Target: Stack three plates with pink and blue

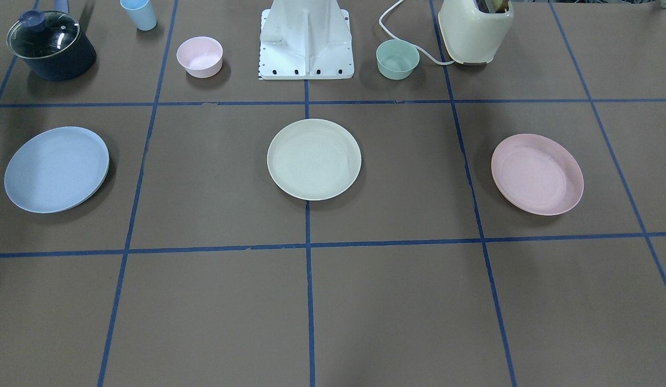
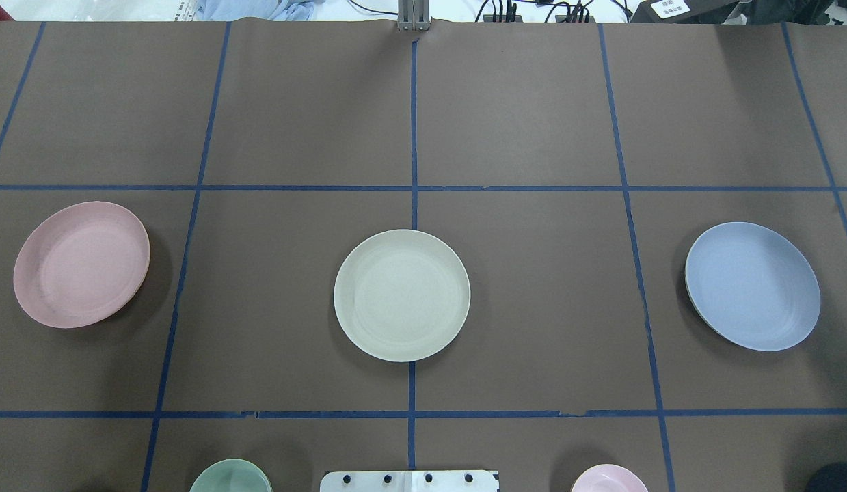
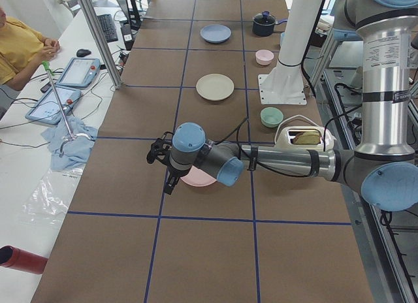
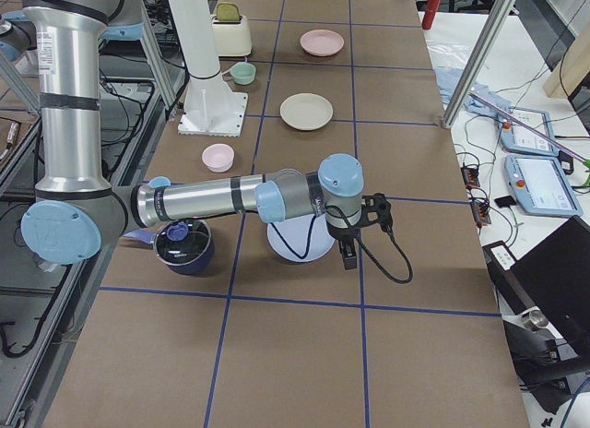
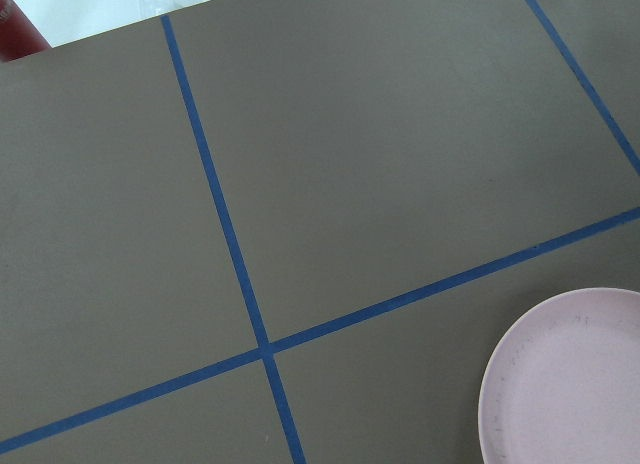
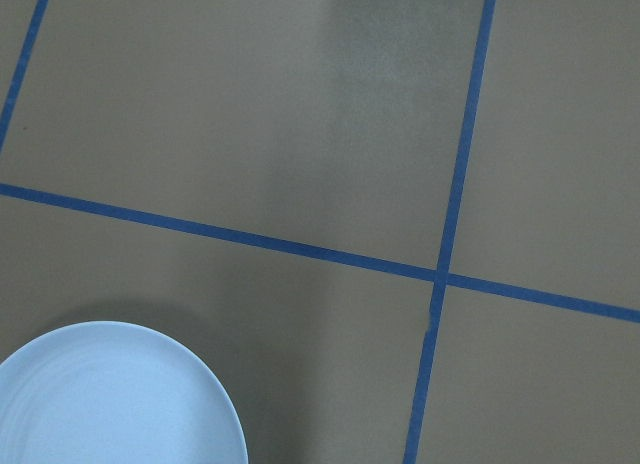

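Three plates lie apart in a row across the table. The cream-white plate (image 1: 314,159) is in the middle, in front of the robot base. The pale pink plate (image 1: 537,174) lies on my left side and the pale blue plate (image 1: 56,169) on my right side. My left gripper (image 3: 170,180) hangs just beyond the pink plate (image 3: 198,179); I cannot tell whether it is open or shut. My right gripper (image 4: 349,251) hangs just beyond the blue plate (image 4: 300,243); I cannot tell its state either. The wrist views show only plate edges, pink (image 5: 570,379) and blue (image 6: 110,399), and no fingers.
Along the robot's side stand a small pink bowl (image 1: 199,56), a small green bowl (image 1: 398,59), a cream toaster (image 1: 475,29), a dark lidded pot (image 1: 50,45) and a blue cup (image 1: 138,13). The white robot base (image 1: 306,43) stands between the bowls.
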Tool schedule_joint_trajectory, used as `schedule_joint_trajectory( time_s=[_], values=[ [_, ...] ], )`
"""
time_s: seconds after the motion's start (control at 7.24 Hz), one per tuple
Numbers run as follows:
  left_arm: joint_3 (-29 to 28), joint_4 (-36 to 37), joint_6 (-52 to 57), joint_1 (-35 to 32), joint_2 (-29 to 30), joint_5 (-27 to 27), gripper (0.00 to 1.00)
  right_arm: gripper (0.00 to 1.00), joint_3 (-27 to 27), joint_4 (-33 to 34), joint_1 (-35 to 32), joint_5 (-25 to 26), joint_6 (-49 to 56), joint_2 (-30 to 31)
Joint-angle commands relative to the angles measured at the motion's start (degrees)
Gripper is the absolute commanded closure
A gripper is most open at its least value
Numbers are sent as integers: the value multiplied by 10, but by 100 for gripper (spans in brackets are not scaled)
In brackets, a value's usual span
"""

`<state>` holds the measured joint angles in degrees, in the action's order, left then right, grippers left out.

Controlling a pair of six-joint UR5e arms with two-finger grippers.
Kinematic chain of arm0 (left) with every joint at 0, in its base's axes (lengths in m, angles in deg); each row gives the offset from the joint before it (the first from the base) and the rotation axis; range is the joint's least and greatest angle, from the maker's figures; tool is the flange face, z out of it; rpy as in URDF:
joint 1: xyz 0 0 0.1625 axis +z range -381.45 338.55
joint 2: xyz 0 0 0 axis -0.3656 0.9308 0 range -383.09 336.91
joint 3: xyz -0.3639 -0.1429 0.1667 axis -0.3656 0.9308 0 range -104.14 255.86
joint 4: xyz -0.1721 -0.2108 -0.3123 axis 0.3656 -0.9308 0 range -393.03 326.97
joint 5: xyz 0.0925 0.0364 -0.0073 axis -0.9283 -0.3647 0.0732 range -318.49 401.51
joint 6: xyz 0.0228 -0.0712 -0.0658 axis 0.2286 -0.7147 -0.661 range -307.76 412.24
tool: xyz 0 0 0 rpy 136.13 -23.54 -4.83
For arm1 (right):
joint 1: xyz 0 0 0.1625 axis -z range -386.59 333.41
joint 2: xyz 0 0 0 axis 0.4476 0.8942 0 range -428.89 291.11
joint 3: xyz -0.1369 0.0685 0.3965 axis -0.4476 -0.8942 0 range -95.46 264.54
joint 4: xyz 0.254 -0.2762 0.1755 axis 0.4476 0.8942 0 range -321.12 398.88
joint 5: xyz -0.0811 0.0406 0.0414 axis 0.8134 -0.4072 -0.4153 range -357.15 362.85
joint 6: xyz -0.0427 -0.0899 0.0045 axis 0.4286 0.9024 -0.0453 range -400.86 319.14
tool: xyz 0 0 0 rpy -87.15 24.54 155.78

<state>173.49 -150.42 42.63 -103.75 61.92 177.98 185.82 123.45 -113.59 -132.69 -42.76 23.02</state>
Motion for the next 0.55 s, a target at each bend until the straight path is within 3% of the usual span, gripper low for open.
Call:
schedule_joint_trajectory(
  time_s=[0.0,0.41],
  values=[
    [-17,-8,-59,73,2,-6,0,0,-14,-4,1,-22,-2,19],
    [-112,-63,-74,106,22,2,0,0,-56,-77,16,-24,-6,15]
  ],
)
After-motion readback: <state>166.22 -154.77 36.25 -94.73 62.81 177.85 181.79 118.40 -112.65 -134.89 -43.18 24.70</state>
